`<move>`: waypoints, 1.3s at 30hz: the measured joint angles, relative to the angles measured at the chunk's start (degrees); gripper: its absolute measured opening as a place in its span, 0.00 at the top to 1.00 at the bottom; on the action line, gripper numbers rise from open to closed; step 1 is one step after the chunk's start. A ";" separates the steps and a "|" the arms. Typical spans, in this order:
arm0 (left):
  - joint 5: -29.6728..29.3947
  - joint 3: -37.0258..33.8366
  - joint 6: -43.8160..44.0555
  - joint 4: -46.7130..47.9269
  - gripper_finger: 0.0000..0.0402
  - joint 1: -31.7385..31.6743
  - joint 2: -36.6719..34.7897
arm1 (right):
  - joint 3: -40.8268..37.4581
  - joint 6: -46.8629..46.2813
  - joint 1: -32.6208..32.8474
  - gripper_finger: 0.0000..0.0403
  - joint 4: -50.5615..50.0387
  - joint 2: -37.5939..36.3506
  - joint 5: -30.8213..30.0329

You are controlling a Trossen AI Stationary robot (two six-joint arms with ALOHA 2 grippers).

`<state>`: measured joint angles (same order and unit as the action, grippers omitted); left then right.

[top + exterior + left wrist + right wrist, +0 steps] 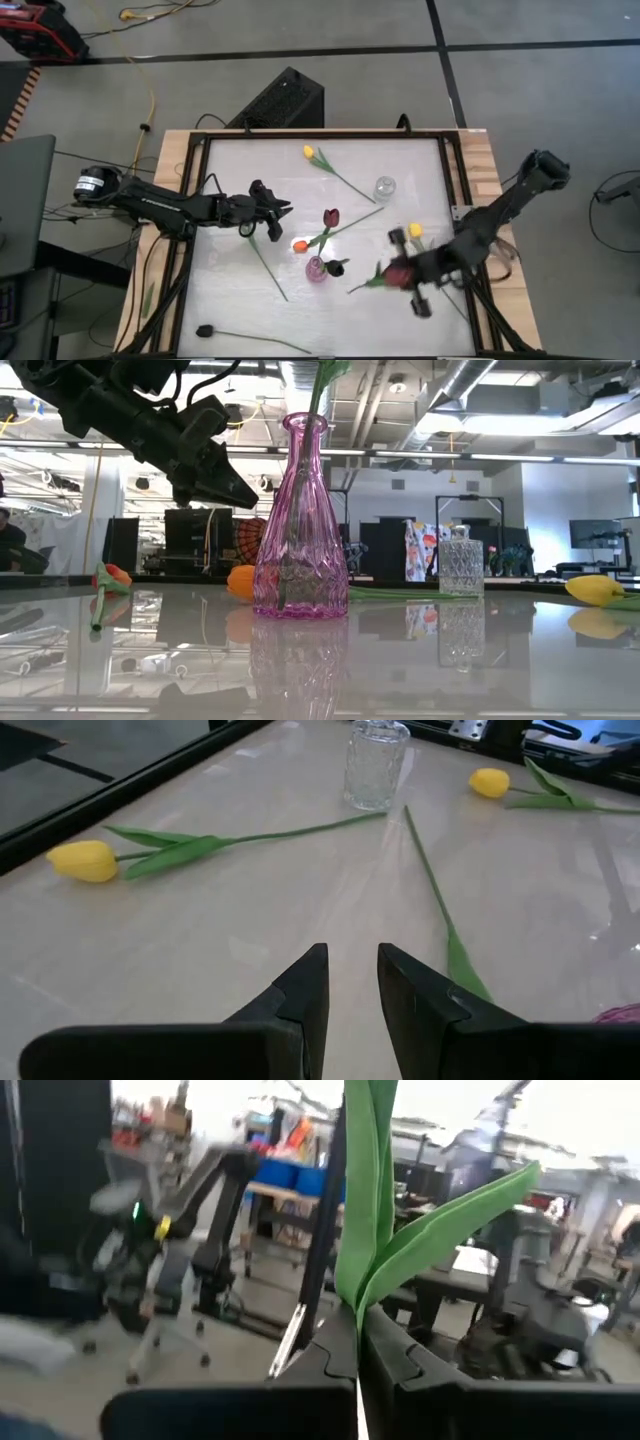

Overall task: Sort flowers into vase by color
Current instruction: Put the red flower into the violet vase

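A pink glass vase (316,269) (300,520) stands mid-table with a maroon tulip (331,217) in its neck. An orange tulip (299,245) lies just left of it. Two yellow tulips (309,152) (415,231) and a dark tulip (204,330) lie flat on the table. My right gripper (405,272) (358,1342) is right of the vase and shut on a maroon tulip (397,271). My left gripper (278,212) (351,982) hovers left of the vase, narrowly open and holding nothing. My right gripper pinches the maroon tulip's green stem where the leaves (362,1295) branch off, between its two fingers. The fingers point roughly level toward the table's left. The leaves stick out past the fingertips, and in the high view the stem end (355,288) reaches toward the vase.
A clear glass vase (384,187) (376,765) stands at the far right of centre, with a yellow tulip's stem running up to it. A raised black frame (190,190) borders the table. Bare tabletop lies along the near edge, right of the dark tulip's stem.
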<state>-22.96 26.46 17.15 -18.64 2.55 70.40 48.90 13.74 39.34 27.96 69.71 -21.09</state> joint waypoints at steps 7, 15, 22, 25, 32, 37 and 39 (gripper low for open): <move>0.10 0.00 -0.20 -0.12 0.81 0.00 0.00 | 1.40 11.01 2.73 0.95 11.10 10.45 0.38; 0.14 0.00 0.33 -0.31 0.81 0.00 -0.01 | 5.88 13.29 -0.64 0.95 14.82 14.82 0.35; 1.66 0.00 0.54 -0.17 0.81 0.02 0.01 | 10.61 14.19 0.71 0.95 14.38 10.56 0.29; 1.66 0.00 0.52 -0.15 0.81 0.02 0.01 | 11.77 13.61 -0.05 0.95 14.69 6.37 -1.13; 1.64 0.00 0.47 -0.13 0.81 0.02 0.01 | 11.80 5.80 -9.12 0.95 10.22 2.49 -2.58; 1.64 0.00 0.45 -0.01 0.81 0.02 0.01 | 11.72 -3.61 -15.66 0.95 4.59 4.89 3.28; 1.64 0.00 0.45 0.06 0.81 0.02 0.01 | 11.69 -5.48 -16.86 0.95 3.21 5.91 4.52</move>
<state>-21.32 26.46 17.61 -18.58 2.57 70.41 60.60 8.25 22.48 31.17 75.61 -16.57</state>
